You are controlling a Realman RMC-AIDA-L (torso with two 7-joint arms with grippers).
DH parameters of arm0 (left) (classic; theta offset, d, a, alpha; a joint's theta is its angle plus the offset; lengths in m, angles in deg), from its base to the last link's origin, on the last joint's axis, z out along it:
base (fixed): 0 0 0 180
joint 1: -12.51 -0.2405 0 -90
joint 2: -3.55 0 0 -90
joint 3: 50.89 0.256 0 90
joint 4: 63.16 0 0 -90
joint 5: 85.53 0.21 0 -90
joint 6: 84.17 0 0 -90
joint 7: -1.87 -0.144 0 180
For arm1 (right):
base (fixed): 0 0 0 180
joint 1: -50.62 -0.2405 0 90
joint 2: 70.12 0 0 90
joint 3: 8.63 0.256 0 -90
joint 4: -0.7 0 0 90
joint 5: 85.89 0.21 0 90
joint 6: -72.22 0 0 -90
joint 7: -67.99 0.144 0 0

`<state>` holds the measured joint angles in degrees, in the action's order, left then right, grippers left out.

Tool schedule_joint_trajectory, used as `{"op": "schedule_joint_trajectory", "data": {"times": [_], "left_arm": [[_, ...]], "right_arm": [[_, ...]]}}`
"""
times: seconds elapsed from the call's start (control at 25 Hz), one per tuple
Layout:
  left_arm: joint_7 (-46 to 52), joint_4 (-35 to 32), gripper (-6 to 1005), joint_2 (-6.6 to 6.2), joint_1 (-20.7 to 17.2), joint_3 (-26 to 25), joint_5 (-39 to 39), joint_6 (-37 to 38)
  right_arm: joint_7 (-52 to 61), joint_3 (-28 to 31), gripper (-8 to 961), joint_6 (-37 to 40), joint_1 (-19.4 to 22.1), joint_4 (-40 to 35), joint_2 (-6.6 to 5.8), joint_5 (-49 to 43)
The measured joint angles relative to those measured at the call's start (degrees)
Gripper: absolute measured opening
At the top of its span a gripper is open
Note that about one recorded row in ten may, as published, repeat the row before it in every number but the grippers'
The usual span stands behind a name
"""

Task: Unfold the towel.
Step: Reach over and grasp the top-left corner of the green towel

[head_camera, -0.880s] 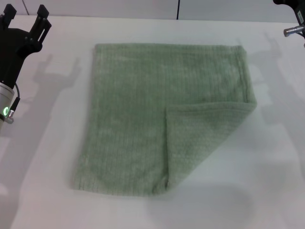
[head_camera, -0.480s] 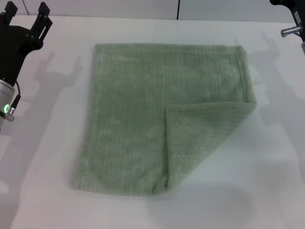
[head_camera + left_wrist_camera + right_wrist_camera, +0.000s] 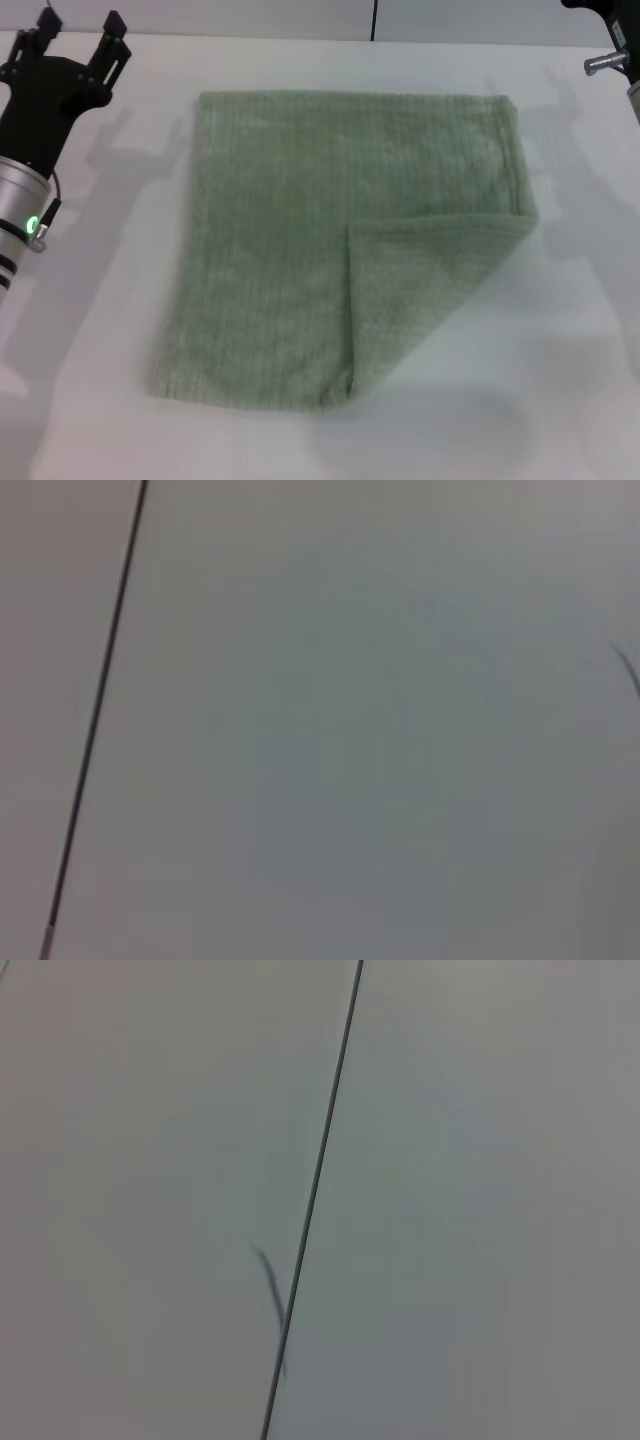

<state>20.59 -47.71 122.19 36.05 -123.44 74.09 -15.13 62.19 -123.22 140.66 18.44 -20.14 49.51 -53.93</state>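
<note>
Approach step: one corner of the towel is not yet unfolded.

My pale sage-green ribbed terry towel [image 3: 330, 240] lies mid-frame on the white desk [image 3: 560, 380], its lower-right corner flap doubled over. My left gripper [image 3: 78, 32], jaws spread and empty, hovers upper left, well apart from it; my right gripper sits at the upper-right edge, state unclear. Next I judge that flap needs pinching and drawing outward.

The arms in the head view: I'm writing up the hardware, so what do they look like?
The left gripper is matte black with two blocky fingers. Behind it sits a silver cylindrical wrist with black bands, a green lit ring and a thin black cable. Of the right arm only a dark edge and a silver fitting show.
</note>
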Motion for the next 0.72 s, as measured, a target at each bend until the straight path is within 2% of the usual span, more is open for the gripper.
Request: {"op": "schedule_joint_trajectory", "data": {"times": [0.36,0.6,0.72], "left_arm": [[1.3,0.13,656,0.1,1.37,0.4,-0.03,-2.51],[4.89,1.0,450,-0.21,1.48,0.98,0.01,-2.54],[5.19,1.26,310,-0.3,1.44,1.56,0.26,-2.63]], "right_arm": [[6.17,-0.02,823,-0.68,-2.28,0.8,-0.1,-0.04],[6.21,-0.06,821,-0.63,-2.2,0.8,-0.11,-0.57],[6.28,0.1,821,-0.38,-1.54,0.83,-0.14,-0.58]]}}
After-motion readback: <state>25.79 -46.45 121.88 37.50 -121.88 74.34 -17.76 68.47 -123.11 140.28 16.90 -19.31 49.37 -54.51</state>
